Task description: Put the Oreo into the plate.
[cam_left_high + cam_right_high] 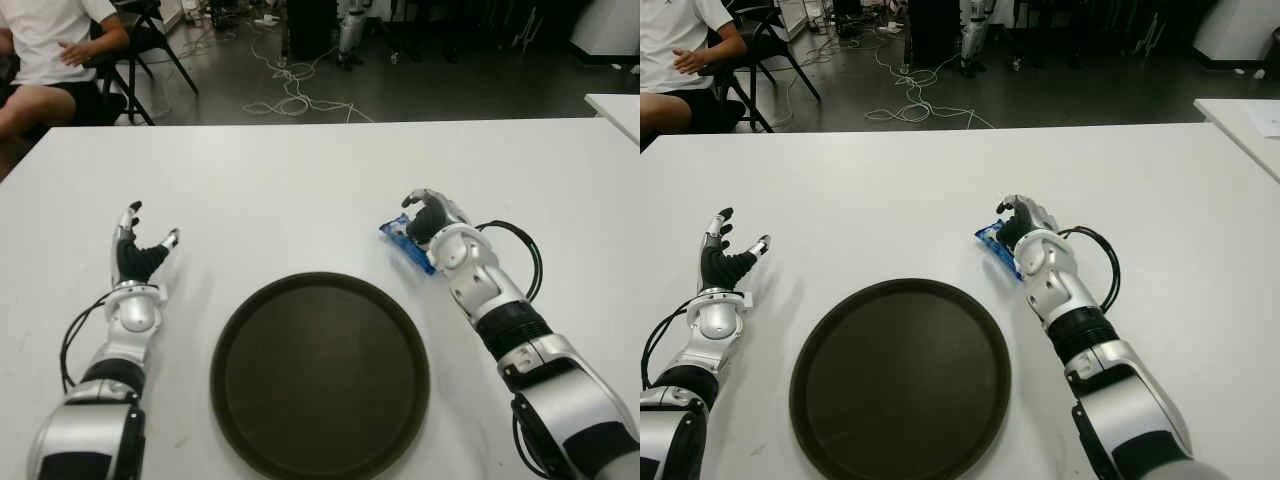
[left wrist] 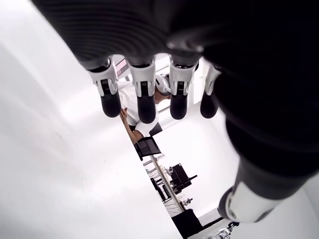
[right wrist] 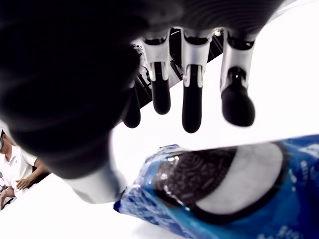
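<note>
Oreo packet (image 1: 408, 243), blue, lies flat on the white table (image 1: 300, 190) just beyond the right rim of the dark round plate (image 1: 320, 375), outside it and near its upper right edge; the right hand (image 1: 432, 222) sits directly over the packet's far end, and from the right wrist view its fingers (image 3: 192, 99) hang extended above the wrapper (image 3: 219, 186), spread and not closed on it, the thumb low beside the packet's end; whether any fingertip touches the wrapper I cannot tell. Left hand (image 1: 138, 250) shows well to the left of the plate, palm turned inward, fingers (image 2: 144, 97) open and relaxed, holding nothing. A seated person (image 1: 50, 60) is at the far left, beyond the table's edge.
</note>
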